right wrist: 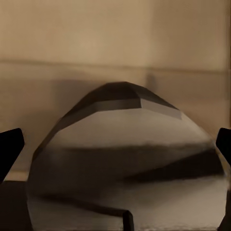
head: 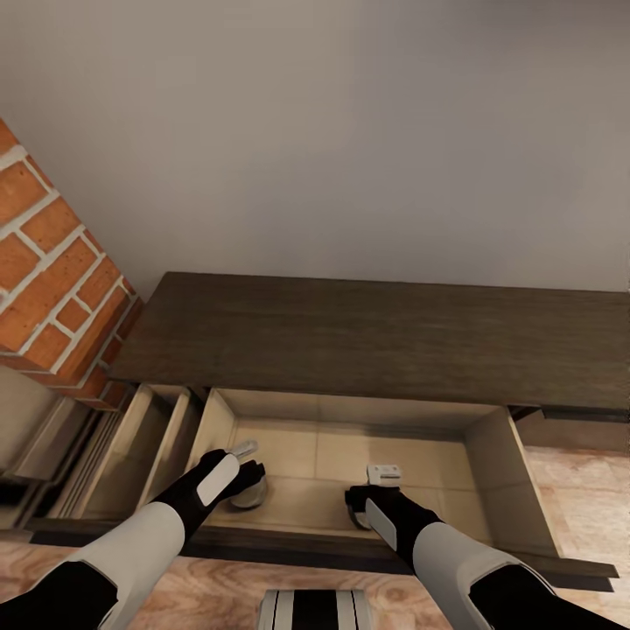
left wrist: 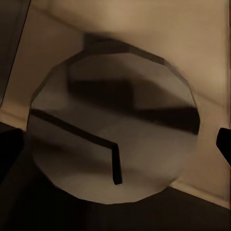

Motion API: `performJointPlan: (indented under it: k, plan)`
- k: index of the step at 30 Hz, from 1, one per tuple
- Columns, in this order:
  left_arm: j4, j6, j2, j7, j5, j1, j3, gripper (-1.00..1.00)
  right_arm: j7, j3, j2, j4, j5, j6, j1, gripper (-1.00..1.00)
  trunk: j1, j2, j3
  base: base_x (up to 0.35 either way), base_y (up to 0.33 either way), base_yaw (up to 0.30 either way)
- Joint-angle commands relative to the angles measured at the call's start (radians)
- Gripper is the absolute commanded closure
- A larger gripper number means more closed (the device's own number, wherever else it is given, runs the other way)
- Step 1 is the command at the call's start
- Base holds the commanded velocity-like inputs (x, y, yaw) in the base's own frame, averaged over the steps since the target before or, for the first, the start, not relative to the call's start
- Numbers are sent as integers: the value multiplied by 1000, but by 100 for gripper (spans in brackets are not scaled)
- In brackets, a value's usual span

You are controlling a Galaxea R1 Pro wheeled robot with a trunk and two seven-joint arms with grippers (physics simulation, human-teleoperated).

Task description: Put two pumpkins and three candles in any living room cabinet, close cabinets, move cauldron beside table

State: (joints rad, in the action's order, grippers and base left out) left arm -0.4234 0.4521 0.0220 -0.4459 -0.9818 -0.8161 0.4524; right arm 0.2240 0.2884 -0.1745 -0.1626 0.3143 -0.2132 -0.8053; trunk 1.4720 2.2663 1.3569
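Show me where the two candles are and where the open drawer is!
Left candle point(head: 249, 495), head view, its pale side beneath the left gripper.
Right candle point(right wrist: 127, 159), right wrist view, its rounded side.
Open drawer point(head: 494, 472), head view, its pale right inner wall.

Two grey candles point(head: 249, 495) point(right wrist: 125, 163) in open cabinet point(head: 367, 337) drawer

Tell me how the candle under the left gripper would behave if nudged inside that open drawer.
The candle looks stubby and faceted-round, so upright it probably slides rather than tips. On its side it would likely roll. The drawer floor looks smooth, so expect little friction.
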Motion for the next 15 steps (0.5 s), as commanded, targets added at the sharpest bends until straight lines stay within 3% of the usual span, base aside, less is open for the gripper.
performJointPlan:
  k: [1, 15]
  plan:
    - [0, 1, 0, 0, 0, 0, 0, -100, 0, 0, 0, 0, 0, 0, 0, -100, -4, -7, -3, 0, 0, 0]
    - [0, 6, 1, 0, 0, 0, 0, -100, -2, 0, 0, 0, 0, -2, 0, -100, -58, -105, -47, 0, 0, 0]
